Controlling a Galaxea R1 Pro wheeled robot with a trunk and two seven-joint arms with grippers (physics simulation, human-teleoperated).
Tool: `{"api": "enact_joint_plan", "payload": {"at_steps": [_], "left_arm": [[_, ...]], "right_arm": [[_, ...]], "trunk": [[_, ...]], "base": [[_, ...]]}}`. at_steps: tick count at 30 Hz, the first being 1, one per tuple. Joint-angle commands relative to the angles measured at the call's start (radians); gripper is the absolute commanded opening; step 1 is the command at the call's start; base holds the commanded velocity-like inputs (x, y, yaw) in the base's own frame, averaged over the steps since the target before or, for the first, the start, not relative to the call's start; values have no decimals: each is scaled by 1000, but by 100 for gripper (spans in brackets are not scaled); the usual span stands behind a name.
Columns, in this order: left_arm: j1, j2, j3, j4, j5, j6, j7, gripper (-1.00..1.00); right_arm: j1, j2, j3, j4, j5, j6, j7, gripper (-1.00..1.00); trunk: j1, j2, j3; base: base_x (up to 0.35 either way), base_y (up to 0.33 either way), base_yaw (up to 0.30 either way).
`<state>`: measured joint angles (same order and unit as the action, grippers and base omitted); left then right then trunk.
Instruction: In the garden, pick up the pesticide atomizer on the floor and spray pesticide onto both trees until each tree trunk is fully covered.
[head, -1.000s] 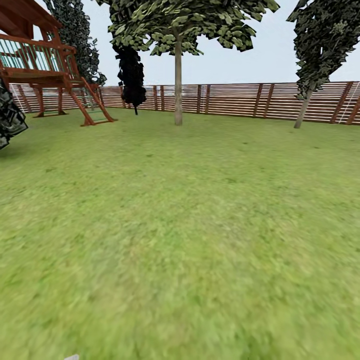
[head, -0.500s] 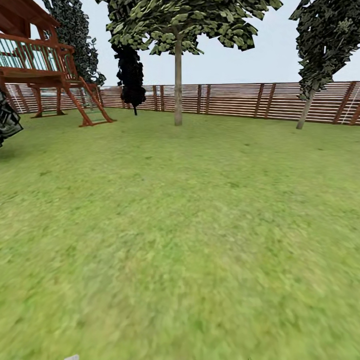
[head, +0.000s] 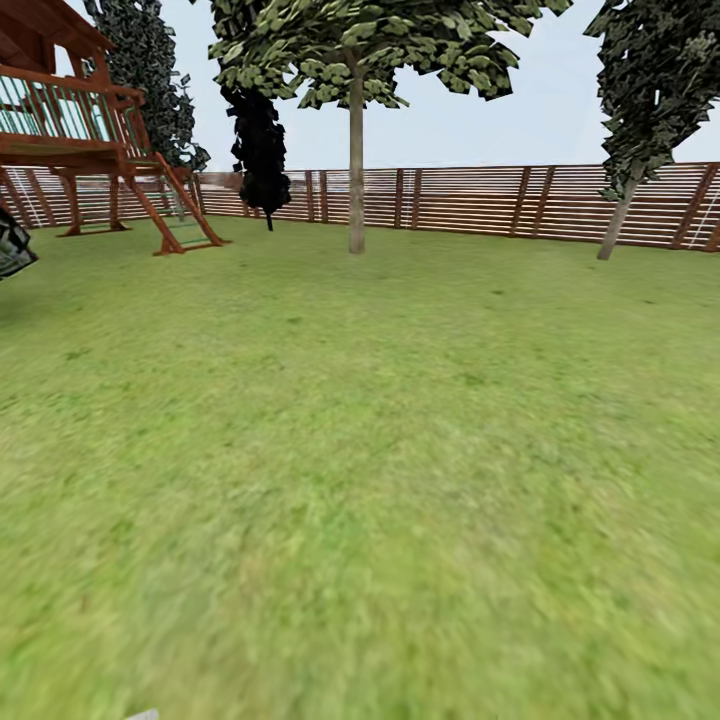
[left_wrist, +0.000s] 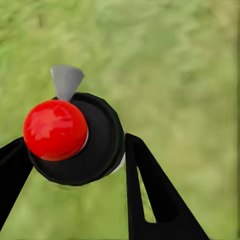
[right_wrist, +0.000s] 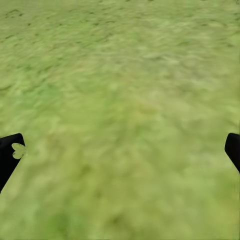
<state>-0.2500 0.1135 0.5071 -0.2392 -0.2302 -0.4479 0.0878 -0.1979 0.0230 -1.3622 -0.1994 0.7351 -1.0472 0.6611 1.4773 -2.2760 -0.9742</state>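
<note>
Red-capped pesticide atomizer (left_wrist: 75, 137) sits clamped between the left gripper (left_wrist: 75, 165) fingers, over the floor (head: 360, 480). Right gripper (right_wrist: 120, 150) is spread wide, holding nothing. Nearest tree trunk (head: 356, 165) is straight ahead, far off by the fence (head: 500, 200), so it's a drive forward.

Flat, even daylight fills the head view under a pale, hazy sky (head: 520, 110), with no visible sun and no glare. The lawn (head: 400, 450) is smeared and soft toward 6 o'clock, its texture sharpening toward the fence (head: 500, 200) at 12 o'clock. No clear shadow lies under the tree (head: 356, 150); its leaves look blocky and hard-edged. The dark tree at 11 o'clock is nearly black, detail lost. In the left wrist view the grass is heavily blurred, while the red ball (left_wrist: 55, 130) carries soft white highlights. The right wrist view shows mottled, blurry grass (right_wrist: 120, 125), evenly lit.
</note>
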Motion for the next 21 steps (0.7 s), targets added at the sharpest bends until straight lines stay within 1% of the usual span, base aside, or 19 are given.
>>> {"api": "enact_joint_plan", "payload": {"at_steps": [1, 21], "left_arm": [[0, 0, 0, 0, 0, 0, 0, -100], [0, 0, -1, -1, 0, 0, 0, -100]], "right_arm": [[0, 0, 0, 0, 0, 0, 0, 100], [0, 0, 0, 0, 0, 0, 0, 100]], "trunk": [[0, 0, 0], [0, 0, 0]], "base": [[338, 0, 0], [338, 0, 0]]}}
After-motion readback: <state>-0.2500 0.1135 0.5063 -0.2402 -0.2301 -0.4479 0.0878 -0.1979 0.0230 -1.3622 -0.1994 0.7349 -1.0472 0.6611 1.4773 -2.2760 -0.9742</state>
